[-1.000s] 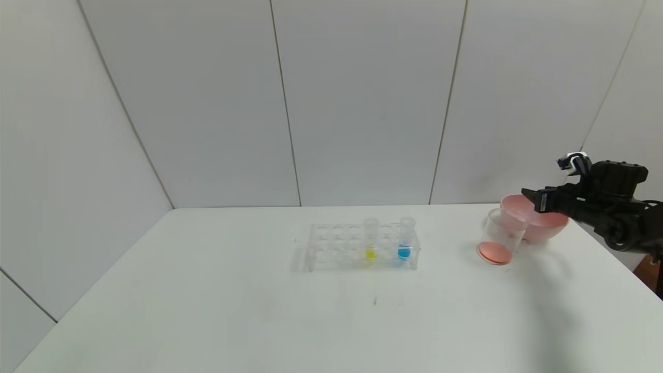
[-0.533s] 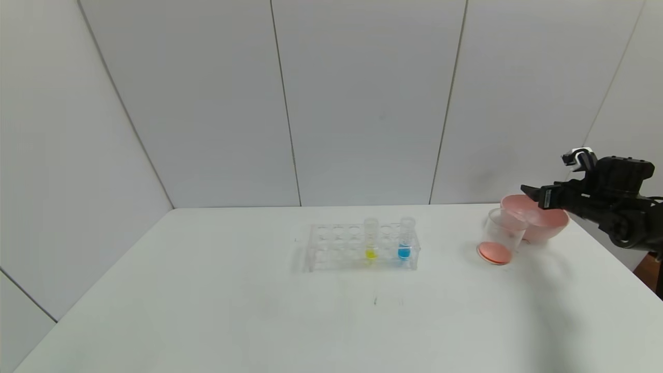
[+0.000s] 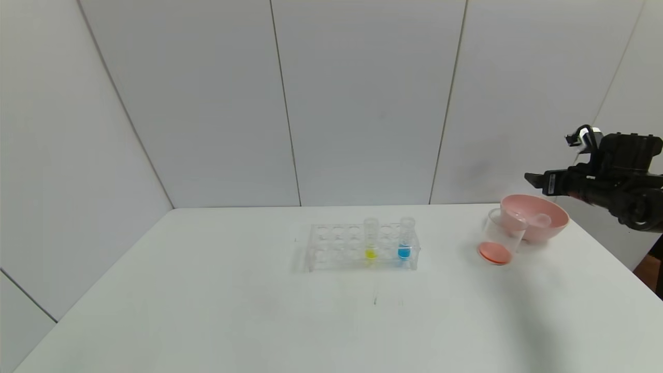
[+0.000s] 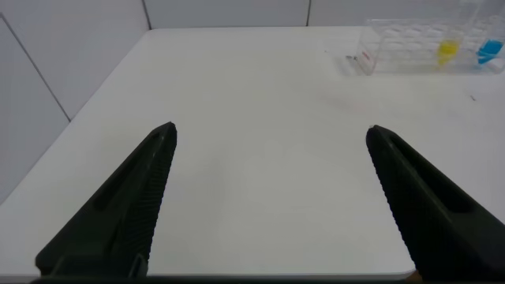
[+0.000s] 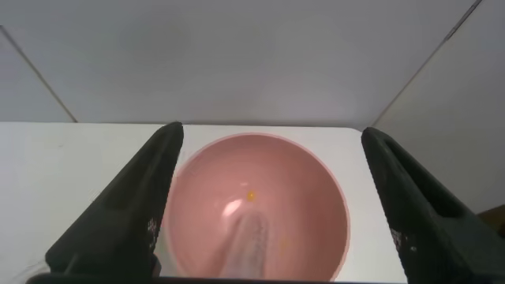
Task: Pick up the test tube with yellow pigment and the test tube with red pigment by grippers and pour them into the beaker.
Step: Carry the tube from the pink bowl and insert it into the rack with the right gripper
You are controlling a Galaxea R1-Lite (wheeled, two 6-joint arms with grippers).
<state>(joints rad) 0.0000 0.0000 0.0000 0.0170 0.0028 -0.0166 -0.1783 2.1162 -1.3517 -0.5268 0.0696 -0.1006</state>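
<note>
The test tube with yellow pigment point(image 3: 371, 239) stands upright in a clear rack point(image 3: 334, 247) at mid-table, and shows in the left wrist view point(image 4: 448, 50). The beaker point(image 3: 500, 237) stands to the right with orange-red liquid in its bottom. A clear tube point(image 3: 538, 220) with no liquid visible lies in the pink bowl point(image 3: 557, 228); it also shows in the right wrist view point(image 5: 248, 244). No tube holding red pigment is in view. My right gripper point(image 3: 532, 180) hovers open and empty above the bowl point(image 5: 272, 130). My left gripper point(image 4: 271, 128) is open and empty over bare table, far from the rack.
A blue-liquid tube point(image 3: 405, 239) stands in the rack beside the yellow one. The pink bowl touches the beaker's far right side, near the table's right edge. An orange drop point(image 5: 251, 196) lies inside the bowl. White wall panels stand behind the table.
My right gripper has risen higher above the pink bowl. The clear tube in the bowl has come into sight. Rack and beaker have not moved.
</note>
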